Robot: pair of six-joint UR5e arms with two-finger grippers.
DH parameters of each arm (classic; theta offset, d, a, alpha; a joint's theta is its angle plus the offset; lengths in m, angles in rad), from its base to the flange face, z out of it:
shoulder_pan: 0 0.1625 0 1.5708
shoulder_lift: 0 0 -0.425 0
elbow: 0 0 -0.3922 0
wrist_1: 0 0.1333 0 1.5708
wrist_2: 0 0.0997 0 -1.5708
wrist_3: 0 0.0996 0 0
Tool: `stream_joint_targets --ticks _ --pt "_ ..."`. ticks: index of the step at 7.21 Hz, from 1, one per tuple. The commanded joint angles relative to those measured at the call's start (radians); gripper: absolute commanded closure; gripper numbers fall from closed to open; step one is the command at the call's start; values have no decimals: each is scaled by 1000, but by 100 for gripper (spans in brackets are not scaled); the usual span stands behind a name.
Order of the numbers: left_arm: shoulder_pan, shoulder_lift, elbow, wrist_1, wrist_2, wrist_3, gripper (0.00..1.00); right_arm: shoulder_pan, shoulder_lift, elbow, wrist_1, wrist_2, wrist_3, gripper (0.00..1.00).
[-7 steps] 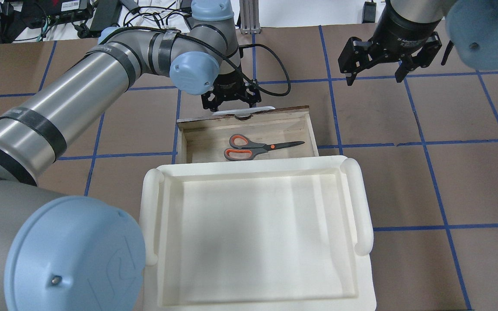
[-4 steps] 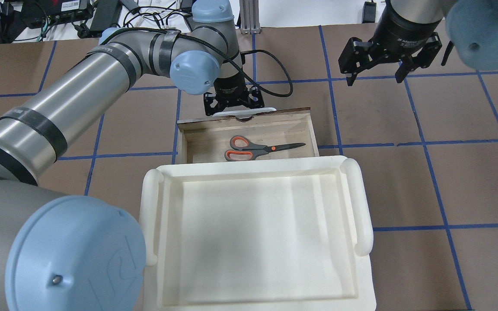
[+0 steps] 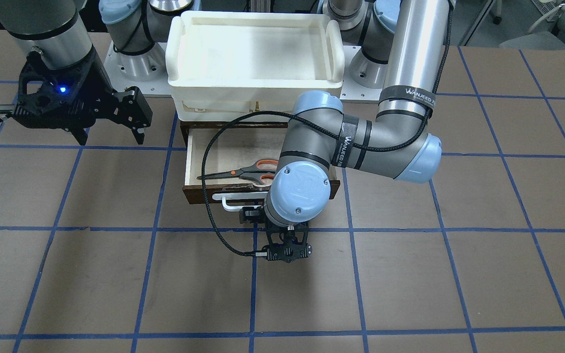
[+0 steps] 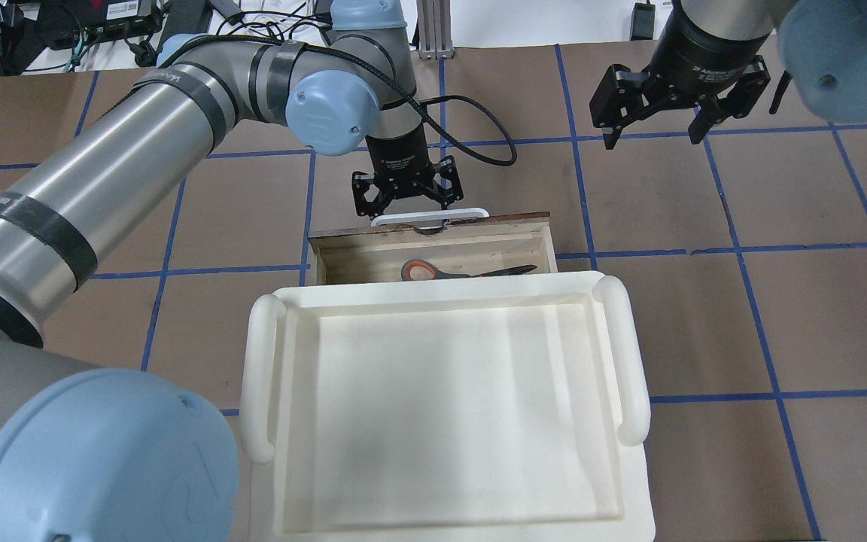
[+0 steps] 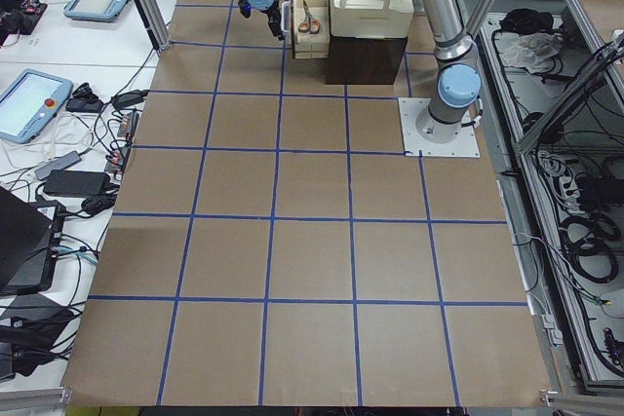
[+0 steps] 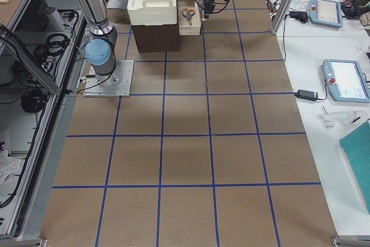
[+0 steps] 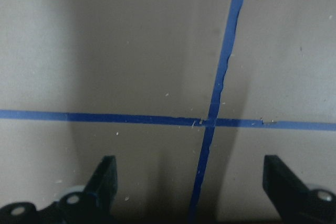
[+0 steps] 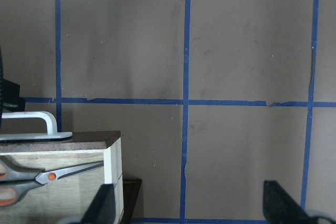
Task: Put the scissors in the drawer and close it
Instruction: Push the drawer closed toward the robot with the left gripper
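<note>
Now our left gripper (image 4: 403, 202), fingers apart, hangs beside the dark-fronted wooden drawer (image 3: 199, 195) holding grey orange-lined scissors (image 3: 248, 171); our right gripper (image 4: 653, 137) is likewise spread.

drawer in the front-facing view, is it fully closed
No, the drawer sticks out from under the white bin with the scissors visible inside it.

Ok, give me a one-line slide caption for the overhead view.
Open left gripper at the white handle of the part-open drawer, scissors inside; right gripper open off to the side.
</note>
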Motion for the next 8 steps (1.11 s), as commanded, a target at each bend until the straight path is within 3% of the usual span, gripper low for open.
stream_joint_targets --ticks 1,3,8 --pt "-17 24 -9 -79 -17 10 0 2 -1 0 -2 2 0 0" --pt "-45 62 -24 -150 -17 3 0 0 1 0 -6 2 0 0" --pt "-79 156 -173 -153 -15 3 0 0 -1 0 -8 9 0 0"
